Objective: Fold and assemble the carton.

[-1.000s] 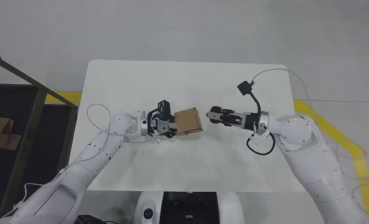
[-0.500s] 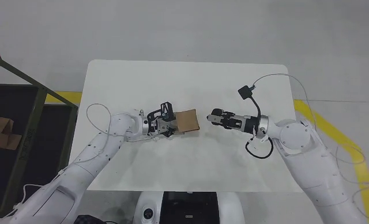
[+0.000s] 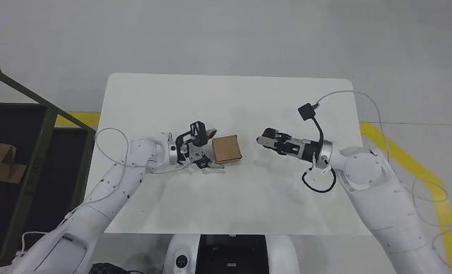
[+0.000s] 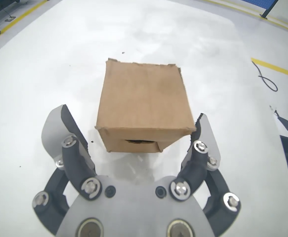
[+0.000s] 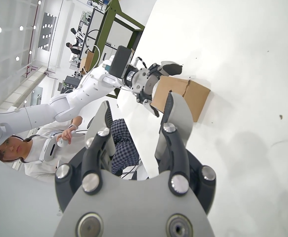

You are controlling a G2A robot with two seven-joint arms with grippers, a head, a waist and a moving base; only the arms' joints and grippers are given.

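Observation:
A small brown carton (image 3: 227,148) stands closed on the white table (image 3: 212,97), near its middle. My left gripper (image 3: 205,150) is open at the carton's left end. In the left wrist view the carton (image 4: 144,104) sits between the spread fingers, one fingertip (image 4: 199,124) right at its corner and the other standing apart. My right gripper (image 3: 265,138) is open a short way to the right of the carton, with nothing between its fingers. From the right wrist, the carton (image 5: 183,94) lies beyond my right gripper (image 5: 137,104), with the left gripper (image 5: 156,85) at its far end.
A dark cart with a green frame (image 3: 28,133) stands off the table's left side, with cardboard pieces (image 3: 8,164) in it. A cable (image 3: 332,94) loops from the right wrist over the table's right part. Bare table surface lies in front of and behind the carton.
The carton was shut in the left gripper, lifted and tilted; now it rests on the table and the left gripper has opened and drawn back slightly. The right gripper shifted a little.

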